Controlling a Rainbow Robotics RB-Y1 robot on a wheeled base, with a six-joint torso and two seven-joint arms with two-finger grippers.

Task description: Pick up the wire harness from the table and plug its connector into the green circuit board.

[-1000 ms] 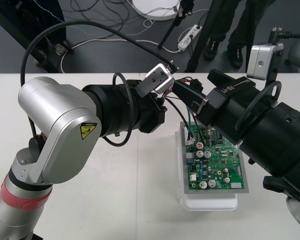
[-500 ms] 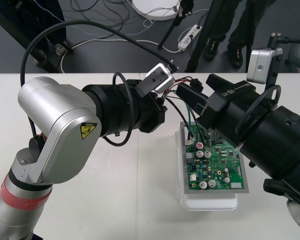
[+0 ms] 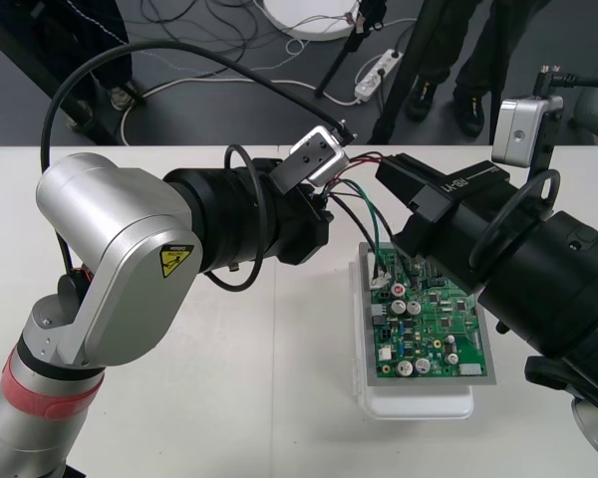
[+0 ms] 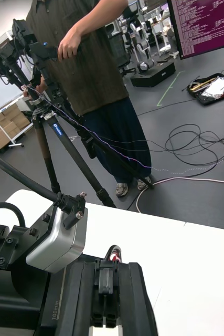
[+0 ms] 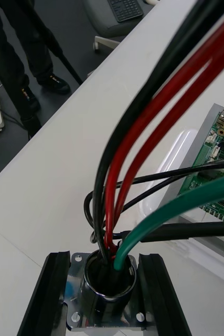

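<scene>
The wire harness (image 5: 143,136) is off the table; whether it is plugged in I cannot tell. The left gripper (image 5: 104,260), reaching rightward, clamps the metal socket (image 5: 109,304). Its green and black wires (image 3: 372,227) drop to the board's (image 3: 434,324) far-left corner. The right gripper (image 4: 105,273), over the board's far edge, pinches a red-and-black loop.

Circuit board (image 3: 434,324): green, lying flat on its white base (image 3: 419,403) on the tabletop (image 3: 279,378), its right side under my right arm.
Left hand (image 3: 331,189): in from the left on its silver-and-black arm, poised above the tabletop near the board's far left corner.
Wire harness (image 3: 364,204): red, black and green wires fan out of the Left hand, and the green and black ones drop to that corner. I cannot tell whether the plug is seated.
Right hand (image 3: 387,171): in from the right over the board's far edge, its black tip just beside the red wire's upper arc.
</scene>
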